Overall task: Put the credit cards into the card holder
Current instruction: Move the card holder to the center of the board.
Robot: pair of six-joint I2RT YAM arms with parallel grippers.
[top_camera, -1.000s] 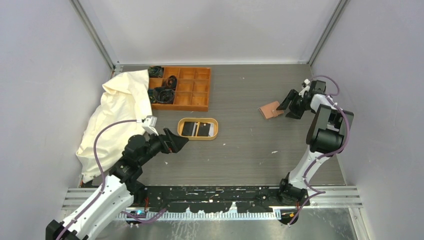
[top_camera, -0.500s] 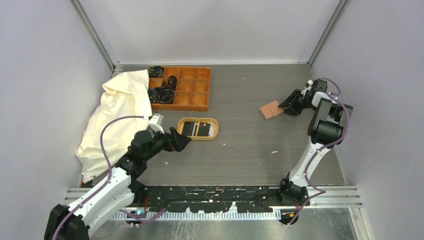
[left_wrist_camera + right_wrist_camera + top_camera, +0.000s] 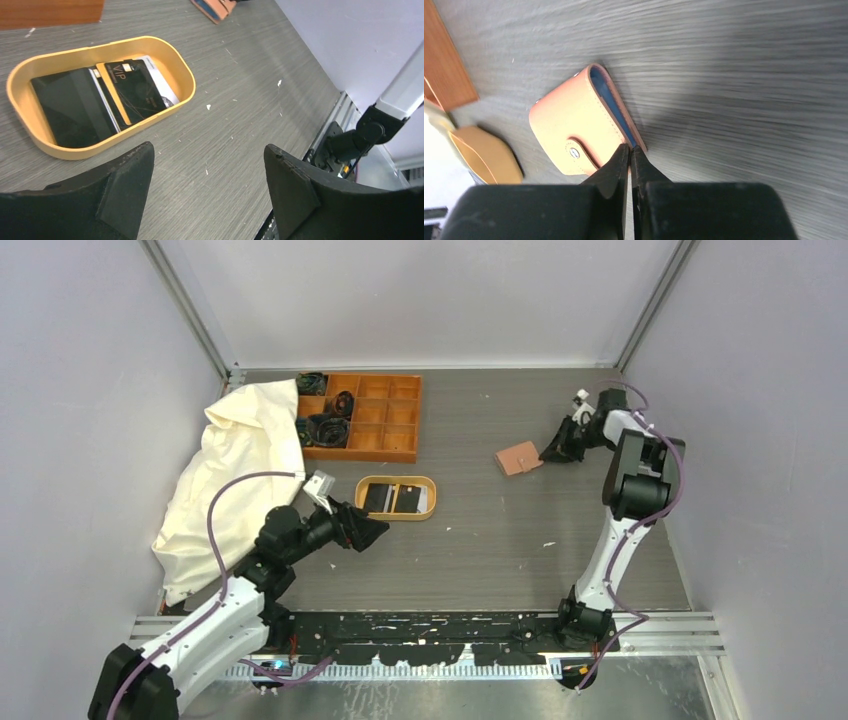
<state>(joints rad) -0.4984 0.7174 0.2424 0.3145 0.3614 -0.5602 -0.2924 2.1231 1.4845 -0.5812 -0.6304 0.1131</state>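
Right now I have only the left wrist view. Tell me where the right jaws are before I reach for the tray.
Observer: The right jaws are closed on a corner of the card holder, far over on the right arm's side.
Operator: Report the holder's state.
Observer: It is folded shut and lying flat, with the snap tab across its front.
Operator: Name whatever is on my left.
Observer: A cream cloth lies heaped there, touching the left end of the compartment box.
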